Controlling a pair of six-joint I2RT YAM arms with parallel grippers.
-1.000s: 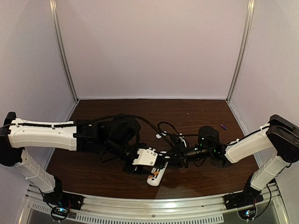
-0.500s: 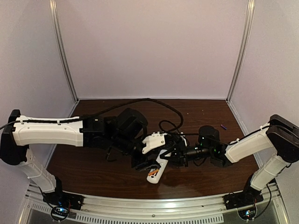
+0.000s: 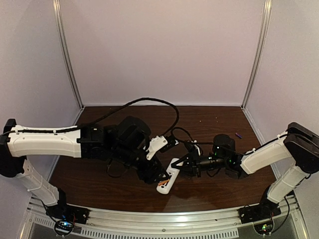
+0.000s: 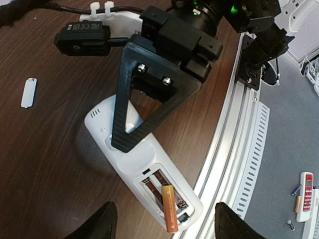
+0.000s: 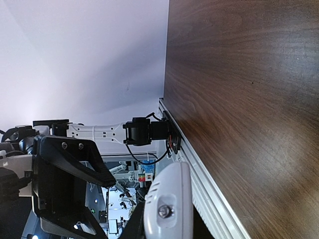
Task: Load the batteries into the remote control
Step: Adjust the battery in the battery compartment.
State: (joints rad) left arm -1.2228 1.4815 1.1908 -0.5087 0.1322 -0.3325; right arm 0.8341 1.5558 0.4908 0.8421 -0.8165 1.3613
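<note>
Top view, remote control: The remote control (image 3: 168, 178) is held above the bench (image 3: 209, 195), close to the front edge, with its back side up.
Top view, right tool: The right tool (image 3: 180, 166) pinches the far end of the remote control and holds it up.
Top view, left tool: The left tool (image 3: 158, 178) hangs just beside the near end of the remote control, on its left.
Left wrist view, left tool: It is spread wide, with nothing between its two sides.
Left wrist view, battery: One orange battery (image 4: 169, 211) lies in the battery bay (image 4: 151, 190), right under the left tool. It sits a bit crooked, and its near end pokes over the bay's edge (I can see only this one battery).
Left wrist view, cover piece: A small white cover piece (image 4: 29, 92) lies on the bench, well apart from the remote control.
Right wrist view, right tool: Both black sides of the tool show, next to a white rounded end that is likely the remote control. The grip itself is hard to see here.
What could go wrong, battery: I think it is not pushed in all the way. A bump from the left tool could flip it out, and it could roll off the front edge.
What could go wrong, remote control: If the right tool slips, a push on the battery could make the remote control tip or slide.
</note>
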